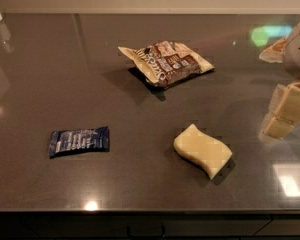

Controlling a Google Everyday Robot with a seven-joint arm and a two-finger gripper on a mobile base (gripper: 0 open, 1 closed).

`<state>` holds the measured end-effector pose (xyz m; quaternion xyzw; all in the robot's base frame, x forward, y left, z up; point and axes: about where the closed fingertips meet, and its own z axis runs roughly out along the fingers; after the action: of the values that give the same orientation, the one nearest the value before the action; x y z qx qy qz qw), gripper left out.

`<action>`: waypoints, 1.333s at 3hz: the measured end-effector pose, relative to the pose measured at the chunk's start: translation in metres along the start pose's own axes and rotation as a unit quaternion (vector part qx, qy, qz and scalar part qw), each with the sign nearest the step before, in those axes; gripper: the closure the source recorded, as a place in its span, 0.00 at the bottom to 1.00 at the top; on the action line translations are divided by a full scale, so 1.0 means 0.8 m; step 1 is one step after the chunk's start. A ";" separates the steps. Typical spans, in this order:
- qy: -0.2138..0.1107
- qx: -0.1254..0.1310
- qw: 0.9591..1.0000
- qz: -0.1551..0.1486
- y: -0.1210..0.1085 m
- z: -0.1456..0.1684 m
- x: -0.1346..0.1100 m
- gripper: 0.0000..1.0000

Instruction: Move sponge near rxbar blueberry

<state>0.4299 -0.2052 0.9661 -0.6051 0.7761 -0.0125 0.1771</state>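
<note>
Dark worktop, glossy, lamp glare noted along the front edge. Left front: the rxbar blueberry is seen lying flat, untouched. Centre, towards the back: a tan-and-brown snack bag, crinkled, no part of the job. Right of centre, front: the sponge is found resting flat on the worktop, well apart from the rxbar blueberry, with bare surface between the two. Far right edge: the gripper is seen raised off the surface, apart from the sponge and to its right, with nothing held; it is spread fully open. Progress is judged as nil so far: the sponge is not yet grasped or shifted. The reach to the sponge, the grasp, the carry leftward and the set-down beside the blue wrapper are all left to be done.
</note>
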 end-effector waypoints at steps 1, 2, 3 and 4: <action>-0.032 -0.009 0.999 -0.002 0.023 0.020 -0.010 0.00; -0.062 -0.024 0.998 -0.003 0.049 0.051 -0.020 0.00; -0.081 -0.041 0.996 -0.002 0.071 0.085 -0.029 0.00; -0.096 -0.051 0.994 -0.003 0.078 0.115 -0.037 0.00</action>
<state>0.4039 -0.1423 0.8731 -0.6145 0.7530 0.0849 0.2192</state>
